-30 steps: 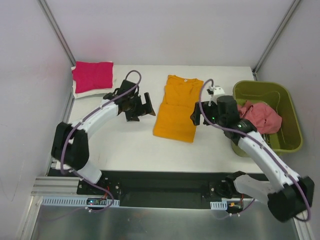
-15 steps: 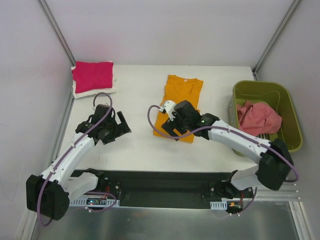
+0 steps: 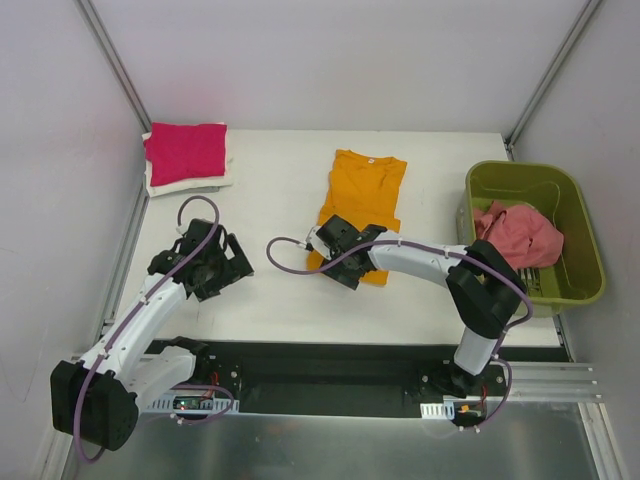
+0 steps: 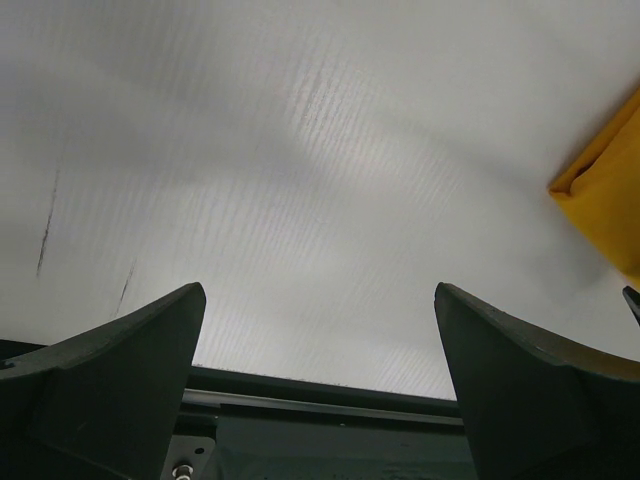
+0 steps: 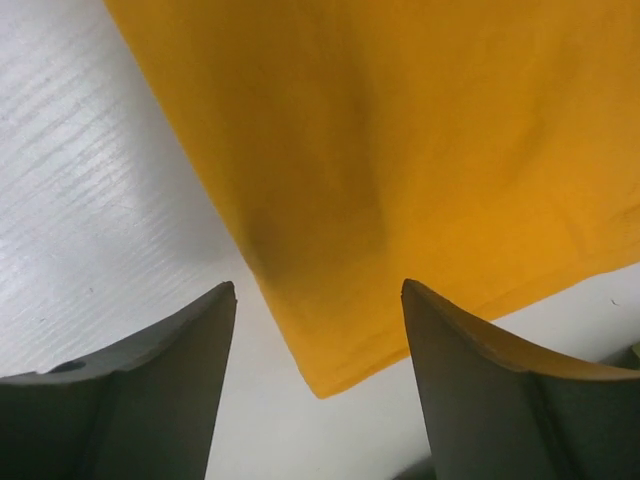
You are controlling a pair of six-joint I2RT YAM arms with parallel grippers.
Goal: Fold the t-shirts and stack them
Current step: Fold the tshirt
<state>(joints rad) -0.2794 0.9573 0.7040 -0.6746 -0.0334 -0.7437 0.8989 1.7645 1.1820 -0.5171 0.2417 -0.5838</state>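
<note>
Orange-yellow t-shirt [image 5: 400, 120] corner now straddled by right pincer [image 5: 316, 286].

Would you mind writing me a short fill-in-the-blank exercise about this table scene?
The t-shirt in the olive-green bin is ____.
The folded t-shirt atop the white t-shirt is ____.
The right fingers straddle a corner of the ____ t-shirt.
The left fingers stand ____ over the table.
Missing words: salmon-pink; magenta; orange-yellow; open.

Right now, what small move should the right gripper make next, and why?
Probably lower and close on the near-right corner of the orange t-shirt: the right gripper hangs open over it, that corner lying between its jaws, not yet pinched.
</note>
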